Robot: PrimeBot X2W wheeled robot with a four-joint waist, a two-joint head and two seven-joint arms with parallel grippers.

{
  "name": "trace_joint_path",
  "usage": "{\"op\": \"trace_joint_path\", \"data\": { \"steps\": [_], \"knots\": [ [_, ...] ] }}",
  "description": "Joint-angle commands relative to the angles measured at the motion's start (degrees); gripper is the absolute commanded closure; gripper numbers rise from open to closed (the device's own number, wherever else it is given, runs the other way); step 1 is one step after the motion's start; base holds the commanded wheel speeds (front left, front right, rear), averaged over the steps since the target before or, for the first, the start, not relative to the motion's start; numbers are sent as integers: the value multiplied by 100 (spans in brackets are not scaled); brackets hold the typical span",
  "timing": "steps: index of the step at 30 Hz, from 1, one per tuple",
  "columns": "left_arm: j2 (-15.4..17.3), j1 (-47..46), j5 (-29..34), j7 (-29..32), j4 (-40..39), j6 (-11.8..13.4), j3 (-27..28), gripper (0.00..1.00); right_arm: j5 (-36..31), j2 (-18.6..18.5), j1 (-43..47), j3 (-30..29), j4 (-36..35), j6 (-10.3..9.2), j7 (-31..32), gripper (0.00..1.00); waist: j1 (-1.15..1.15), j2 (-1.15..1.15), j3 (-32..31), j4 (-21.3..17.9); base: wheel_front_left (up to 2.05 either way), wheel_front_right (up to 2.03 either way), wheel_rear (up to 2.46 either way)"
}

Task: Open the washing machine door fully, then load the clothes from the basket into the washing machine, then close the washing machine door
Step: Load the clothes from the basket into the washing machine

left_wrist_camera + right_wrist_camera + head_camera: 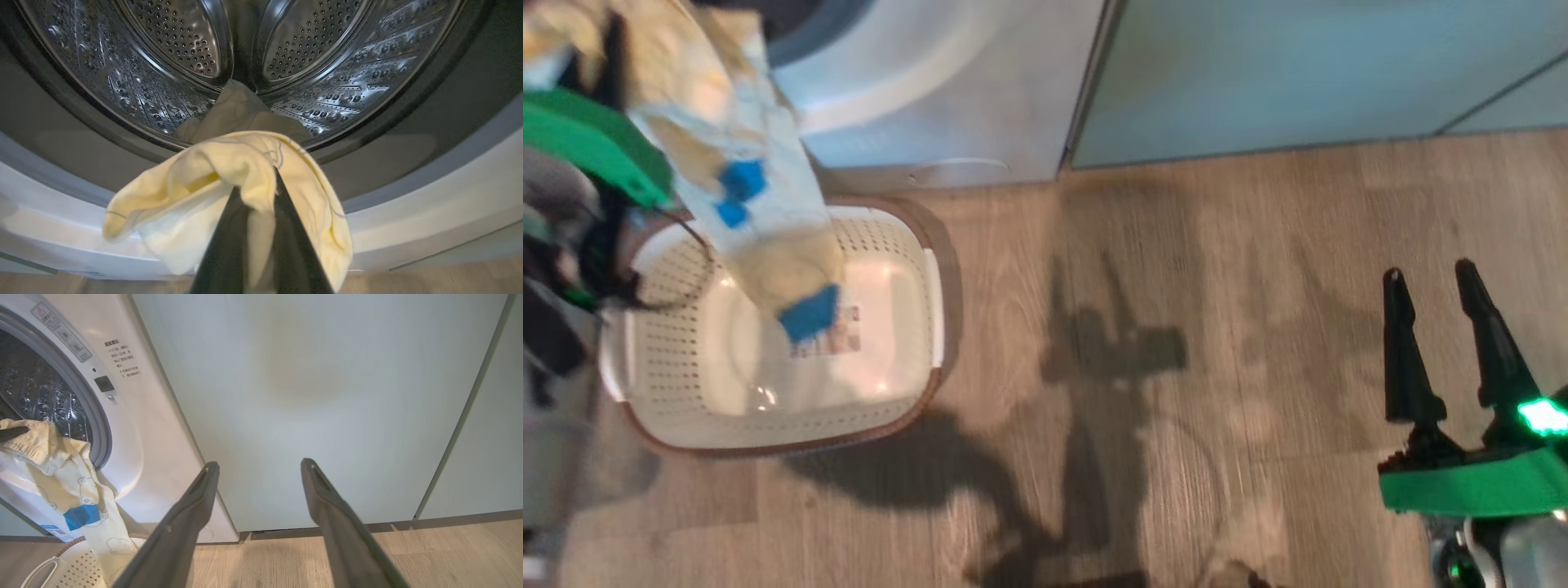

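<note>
The right tool (1429, 273), with two long dark fingers above a green band, hung over the brown wood-plank floor (1176, 286) with its fingers spread well apart and nothing between them; in its own wrist view the right tool (259, 463) pointed at the flat pale green cabinet panels (327, 396). The left tool (258, 196) was pressed together on a soft pale yellow fabric garment with bright blue patches (196, 192), pinching a bunched fold near its top. The garment (760, 204) hung down from that grip over the small cream-white perforated plastic basket with a brown rim (882, 237), its lowest blue patch above the label on the basket's floor; whether it touched the basket I could not tell. Just beyond the basket stood the big white front-loading washing machine (135, 416), and the gripped end of the garment was held before its grey-rimmed mouth, with the shiny perforated steel drum (163, 81) open behind it.
</note>
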Motion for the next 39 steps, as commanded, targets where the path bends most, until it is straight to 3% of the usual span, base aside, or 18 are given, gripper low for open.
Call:
{"op": "trace_joint_path", "data": {
  "steps": [1, 11, 21, 30, 39],
  "knots": [
    [520, -458, -47, 234, -146, -42, 283, 100, 91, -63, -180, 154, -216, -16, -55, 0, -1, 0, 369, -261, 0, 0, 0],
    [1432, -2004, -162, 1607, 94, -162, 267, 100, 430, -63, -520, 329, -286, -16, -55, 0, -1, 0, 1094, -673, 0, 0, 0],
    [1841, -3022, -1, 1940, 460, -159, 134, 100, 606, -63, -603, 444, -303, -16, -55, 0, -1, 0, 1437, -993, 0, 0, 0],
    [2400, -3984, 678, 869, 467, -113, -29, 100, 812, -63, -593, 621, -316, -16, -55, 0, -1, 0, 1789, -1394, 0, 0, 0],
    [2426, -5064, 1321, -986, 647, 89, -304, 100, 860, -63, -635, 683, -333, -16, -56, 0, -1, 0, 2021, -1487, 0, 0, 0]
  ]
}}
